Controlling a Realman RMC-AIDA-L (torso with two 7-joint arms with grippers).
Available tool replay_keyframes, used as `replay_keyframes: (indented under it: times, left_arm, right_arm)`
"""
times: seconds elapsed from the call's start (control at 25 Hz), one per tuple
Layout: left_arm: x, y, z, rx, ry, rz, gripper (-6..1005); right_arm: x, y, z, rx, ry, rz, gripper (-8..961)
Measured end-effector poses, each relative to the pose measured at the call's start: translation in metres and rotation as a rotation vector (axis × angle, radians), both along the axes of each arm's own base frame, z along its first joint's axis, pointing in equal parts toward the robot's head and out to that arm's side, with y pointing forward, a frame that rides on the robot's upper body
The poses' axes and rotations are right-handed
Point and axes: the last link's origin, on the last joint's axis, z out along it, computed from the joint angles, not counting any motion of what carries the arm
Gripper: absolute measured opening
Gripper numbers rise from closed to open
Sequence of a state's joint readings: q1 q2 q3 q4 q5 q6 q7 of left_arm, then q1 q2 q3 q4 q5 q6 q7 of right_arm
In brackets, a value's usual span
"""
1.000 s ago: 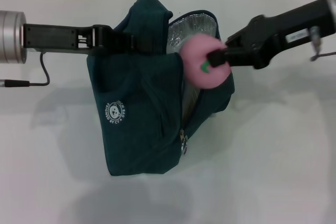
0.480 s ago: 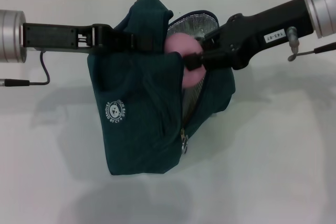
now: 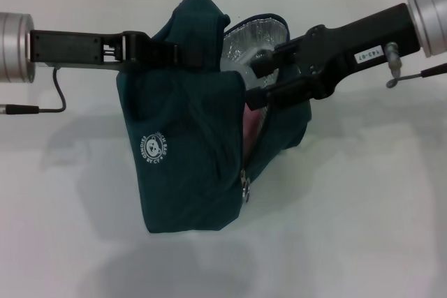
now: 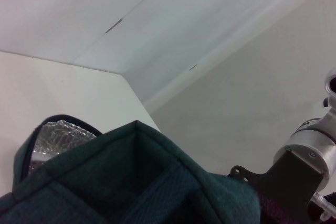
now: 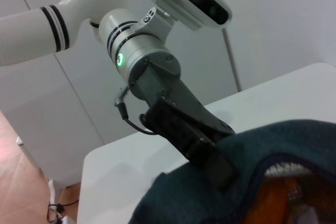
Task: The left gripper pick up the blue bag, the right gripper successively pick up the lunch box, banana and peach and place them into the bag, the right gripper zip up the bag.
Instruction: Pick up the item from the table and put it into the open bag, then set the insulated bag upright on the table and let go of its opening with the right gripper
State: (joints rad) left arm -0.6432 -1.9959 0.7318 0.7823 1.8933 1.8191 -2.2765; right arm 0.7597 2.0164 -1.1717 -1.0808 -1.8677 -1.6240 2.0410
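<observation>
White table point(image 3: 363, 214), matte surface. Blue bag point(image 3: 188, 165) standing on it near centre, base on tabletop. Black cable point(image 3: 42, 106) hanging from the left arm at left edge.

Matt woven cloth, dark teal, on the blue bag point(image 3: 188, 172); crinkled, shiny silver foil lining point(image 3: 244, 38) just behind the fingers of the right gripper point(image 3: 257, 83). White printed logo point(image 3: 154, 150), flat on the cloth. Small metal ring zip pull point(image 3: 244, 193), dull sheen, well below those fingers. Matt black plastic on both claws; the left gripper point(image 3: 183, 57) closed on a fold of the bag's cloth. Brushed silver metal on the arm cuffs point(image 3: 14, 47). Sliver of soft pink, matt peach point(image 3: 251, 122) under the right fingers. Smooth matt white table point(image 3: 363, 214).
</observation>
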Motion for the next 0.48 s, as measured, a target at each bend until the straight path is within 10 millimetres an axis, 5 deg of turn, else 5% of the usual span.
replay_keyframes:
  times: [0.2, 0.36, 0.48]
  left_arm:
    - [0.000, 0.000, 0.000, 0.001, 0.000, 0.000, 77]
    - [0.000, 0.000, 0.000, 0.001, 0.000, 0.000, 77]
    - [0.000, 0.000, 0.000, 0.001, 0.000, 0.000, 77]
  right_arm:
    - [0.011, 0.000, 0.008, 0.024, 0.025, -0.037, 591]
    - [0.031, -0.005, 0.036, 0.056, 0.164, -0.145, 777]
    - [0.065, -0.012, 0.060, 0.096, 0.293, -0.325, 773]
